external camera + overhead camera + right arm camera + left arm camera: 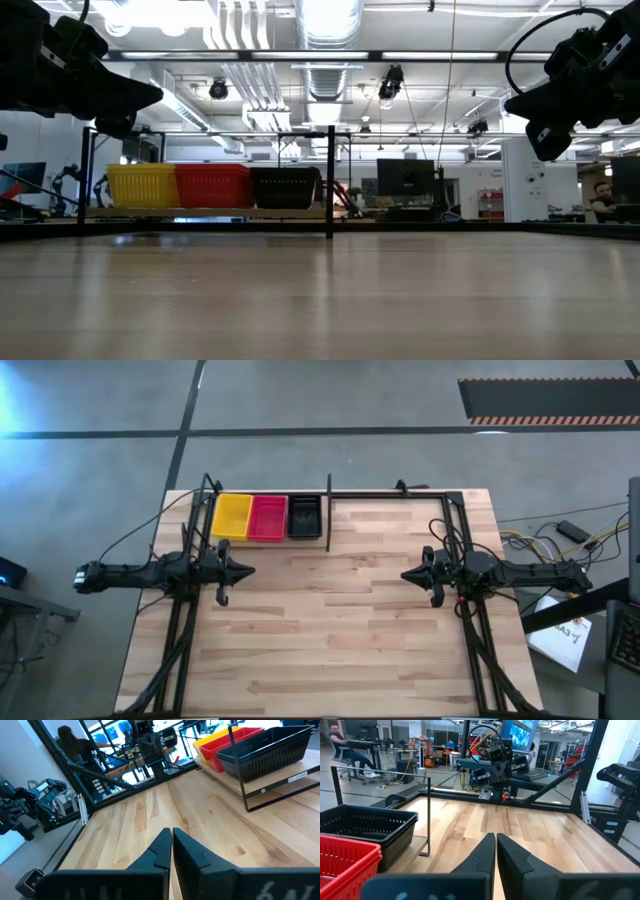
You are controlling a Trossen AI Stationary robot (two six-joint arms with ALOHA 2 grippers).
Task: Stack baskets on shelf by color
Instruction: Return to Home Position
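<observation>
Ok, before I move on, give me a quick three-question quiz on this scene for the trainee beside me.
1. True or false: on the shelf, the black baskets stand between the yellow baskets and the red baskets.
2. The left claw is: A) shut on a yellow basket; B) shut and empty over the table; C) open over the shelf.
3. Fill in: the right claw is shut, and the basket colour nearest it is ____.
Key: 1 false, the red ones are in the middle; 2 B; 3 black.
</observation>
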